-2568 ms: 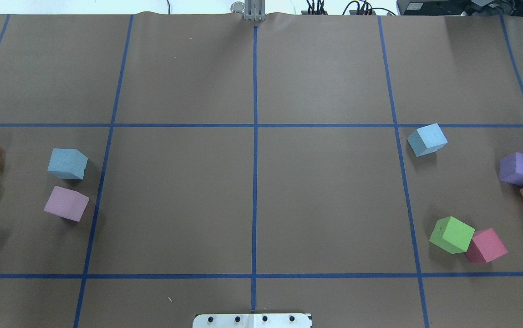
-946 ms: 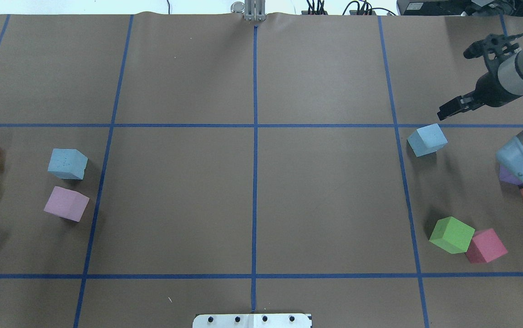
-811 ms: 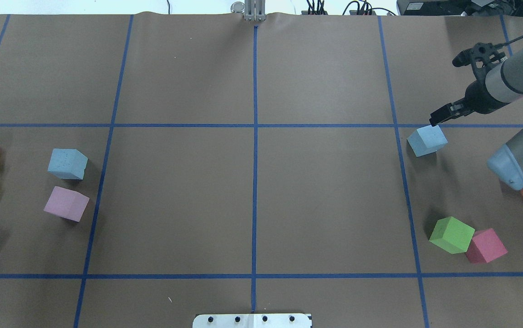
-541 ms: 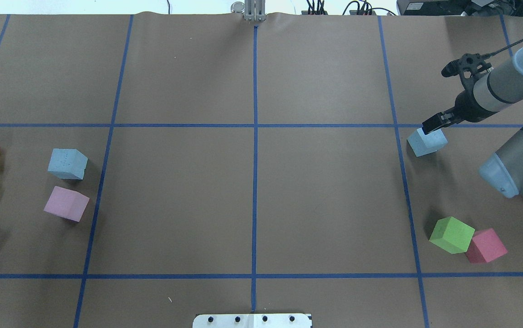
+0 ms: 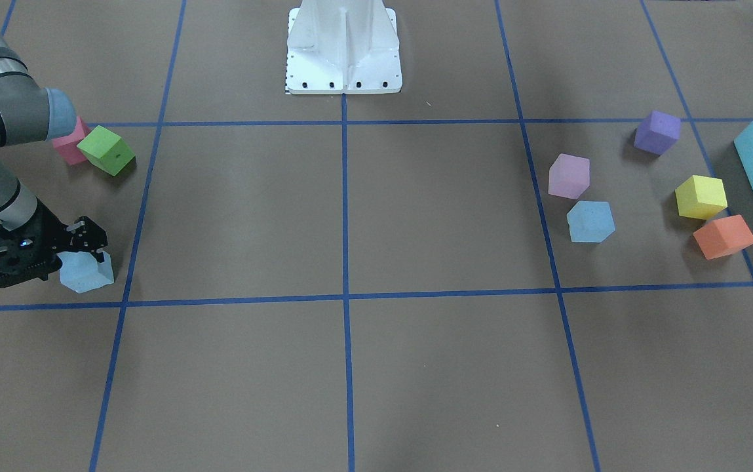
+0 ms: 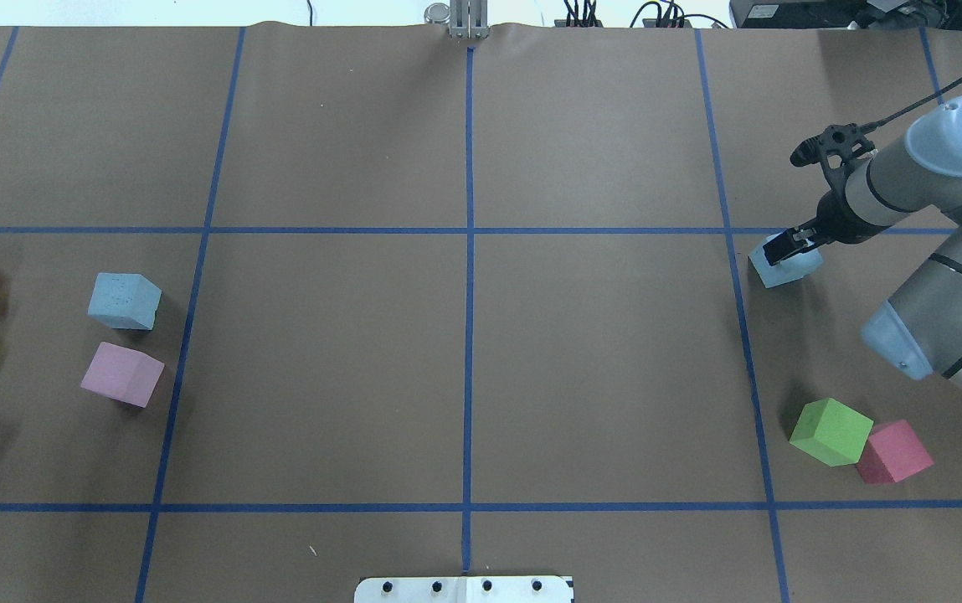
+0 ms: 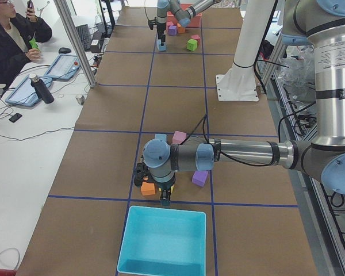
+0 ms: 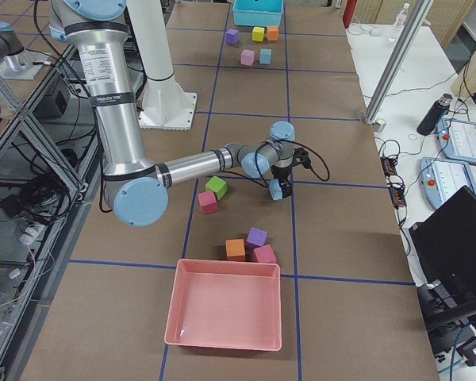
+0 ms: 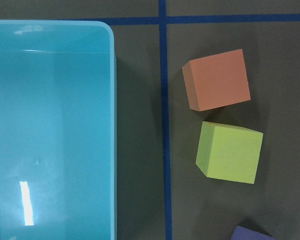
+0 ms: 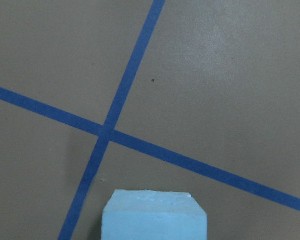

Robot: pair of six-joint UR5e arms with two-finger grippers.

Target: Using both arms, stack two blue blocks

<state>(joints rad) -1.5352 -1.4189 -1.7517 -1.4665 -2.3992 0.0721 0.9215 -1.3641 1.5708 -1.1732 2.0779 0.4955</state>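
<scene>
The right gripper [image 6: 784,248] hung directly over one small pale sky-blue foam cube [image 6: 792,268], its black fingertips level with the cube's top. This was on the right side of the brown paper-covered table [image 6: 321,377], close to a crossing of the blue tape lines [image 6: 743,335]. Those fingers stood wide open, not clamped on the cube. The overhead view hid the gap, and the right wrist view showed only the cube's top edge, with no fingers in it. The cube sat flat on the paper, turned a little off the grid.

The second pale sky-blue foam cube [image 6: 123,301] lay well apart on the left side, just beside a pale lilac foam cube [image 6: 122,374], with nothing holding it. The left gripper [image 7: 164,199] pointed down near a turquoise plastic box [image 9: 112,100], an orange foam cube [image 9: 217,80] and a yellow-green foam cube [image 9: 230,152]. The state of its fingers could not be told.

Being foam, the blue cubes were probably very light, soft and matte enough not to slip. A gentle pinch on two opposite flat sides, square to the turned faces and about mid-height, looked best. A hold across corners would likely twist the cube, and a hard squeeze would dent it.
</scene>
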